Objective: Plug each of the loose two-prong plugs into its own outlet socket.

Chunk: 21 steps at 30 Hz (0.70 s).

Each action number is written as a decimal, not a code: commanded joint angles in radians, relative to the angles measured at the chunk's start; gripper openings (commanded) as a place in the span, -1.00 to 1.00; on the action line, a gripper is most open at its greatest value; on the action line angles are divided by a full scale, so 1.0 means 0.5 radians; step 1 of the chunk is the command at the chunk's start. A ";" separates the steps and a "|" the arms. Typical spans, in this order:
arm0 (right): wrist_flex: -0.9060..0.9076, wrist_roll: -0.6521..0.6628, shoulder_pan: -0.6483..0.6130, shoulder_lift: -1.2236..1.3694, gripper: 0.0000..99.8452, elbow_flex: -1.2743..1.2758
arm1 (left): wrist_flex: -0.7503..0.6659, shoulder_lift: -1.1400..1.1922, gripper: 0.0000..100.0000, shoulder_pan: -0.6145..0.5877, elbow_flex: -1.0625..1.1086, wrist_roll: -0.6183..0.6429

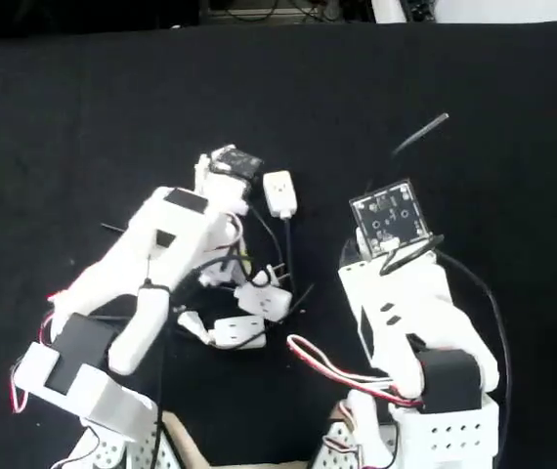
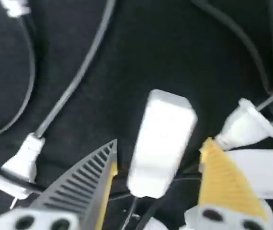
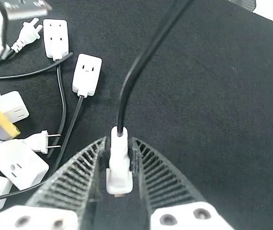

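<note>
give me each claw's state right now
Left claw: open, straddling a white socket block, not gripping it.
Right claw: shut on a white plug with a black cord.

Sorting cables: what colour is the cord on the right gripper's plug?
Black cord, white plug; clearest in the right wrist view.

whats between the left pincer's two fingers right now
A white outlet block lies in the open left pincer's gap, not yet gripped; the left wrist view shows it.
</note>
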 commanded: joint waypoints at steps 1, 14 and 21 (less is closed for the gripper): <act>0.000 -0.009 0.018 -0.002 -0.98 -0.014 | 0.012 -0.092 -0.42 -0.152 -0.133 -0.049; -0.006 -0.009 0.018 -0.002 -0.98 -0.014 | -0.095 -0.098 -0.42 -0.499 -0.124 -0.221; -0.009 -0.009 0.018 -0.002 -0.98 -0.017 | 0.184 -0.338 -0.42 -0.499 -0.324 -0.209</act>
